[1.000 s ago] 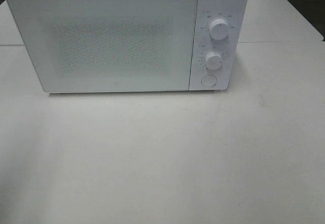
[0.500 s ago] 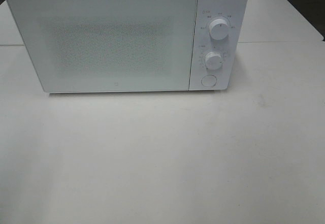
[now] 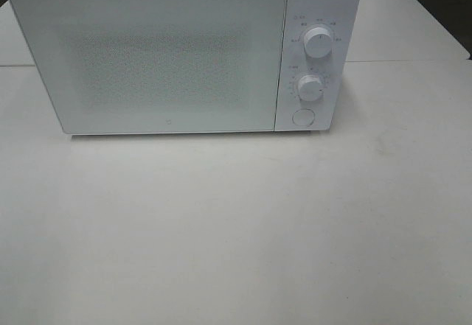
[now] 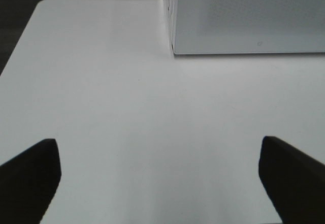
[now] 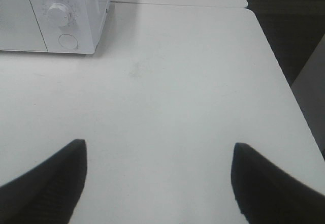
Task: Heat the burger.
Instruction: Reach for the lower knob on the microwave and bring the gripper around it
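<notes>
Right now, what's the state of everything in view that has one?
Microwave door, shut.
Upper knob, untouched; setting unreadable.
Lower knob, untouched; setting unreadable.
Left gripper, jaws open, empty.
Right gripper, jaws open, empty.
Burger, not in view.

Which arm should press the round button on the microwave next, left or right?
Right, probably. The round button sits at the right end of the microwave, and the right wrist view shows it ahead of the open right gripper. The left gripper, also open, faces the door's opposite corner.
</notes>
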`<move>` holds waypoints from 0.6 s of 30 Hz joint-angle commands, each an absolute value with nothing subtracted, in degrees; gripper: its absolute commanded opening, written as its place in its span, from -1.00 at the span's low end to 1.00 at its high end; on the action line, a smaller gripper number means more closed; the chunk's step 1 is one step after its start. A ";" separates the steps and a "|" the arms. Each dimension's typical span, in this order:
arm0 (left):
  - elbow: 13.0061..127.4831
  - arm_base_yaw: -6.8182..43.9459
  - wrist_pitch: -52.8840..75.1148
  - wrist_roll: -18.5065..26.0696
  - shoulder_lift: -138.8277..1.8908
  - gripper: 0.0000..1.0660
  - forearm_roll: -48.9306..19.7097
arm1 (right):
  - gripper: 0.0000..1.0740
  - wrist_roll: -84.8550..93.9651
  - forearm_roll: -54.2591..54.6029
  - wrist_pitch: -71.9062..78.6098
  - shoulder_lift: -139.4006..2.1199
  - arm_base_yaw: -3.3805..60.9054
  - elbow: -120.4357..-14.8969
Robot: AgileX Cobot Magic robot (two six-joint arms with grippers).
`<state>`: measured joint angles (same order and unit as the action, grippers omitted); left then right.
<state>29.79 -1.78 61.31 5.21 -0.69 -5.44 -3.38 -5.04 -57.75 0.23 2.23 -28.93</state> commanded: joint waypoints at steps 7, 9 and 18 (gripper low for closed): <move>29.62 -1.95 61.31 4.93 1.60 0.84 -5.44 | 0.42 -3.04 -4.93 -57.12 1.78 2.06 -28.76; 29.62 -1.95 61.31 4.93 1.60 0.84 -5.44 | 0.42 -3.04 -4.93 -57.12 1.78 2.06 -28.76; 29.62 -1.95 61.31 4.93 1.60 0.84 -5.44 | 0.42 -3.04 -4.93 -57.12 1.78 2.06 -28.76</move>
